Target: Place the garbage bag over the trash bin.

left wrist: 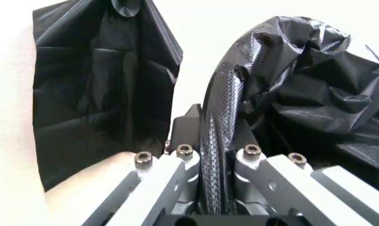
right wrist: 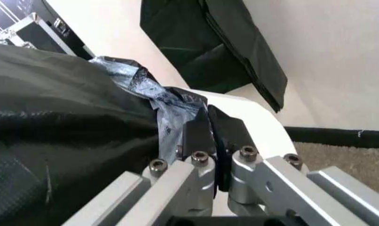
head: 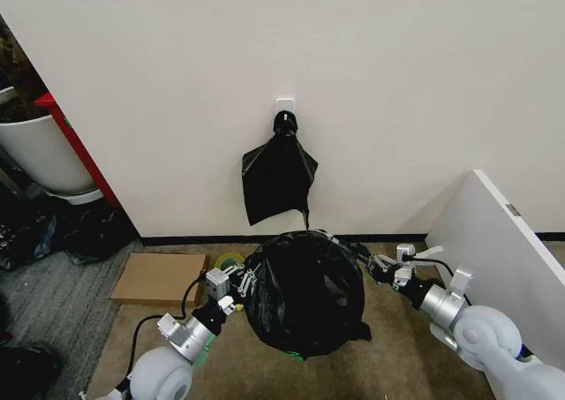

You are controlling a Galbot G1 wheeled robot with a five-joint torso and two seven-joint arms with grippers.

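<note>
The glossy black garbage bag (head: 305, 290) is stretched into a wide dome between my two grippers, low in front of the wall. My left gripper (head: 241, 278) is shut on the bag's left edge, and a fold of the film (left wrist: 216, 141) is pinched between its fingers. My right gripper (head: 369, 260) is shut on the right edge, with crumpled film (right wrist: 170, 110) bunched at its fingertips. The trash bin is covered by the bag in the head view. Its cream-white curved wall (right wrist: 255, 110) peeks out beside the right gripper.
A knotted bunch of black bags (head: 278, 175) hangs from a wall hook just behind. A flat cardboard piece (head: 159, 278) and a yellow-green tape roll (head: 229, 261) lie at left. A white panel (head: 503, 241) leans at right. A big white tub (head: 40, 153) stands far left.
</note>
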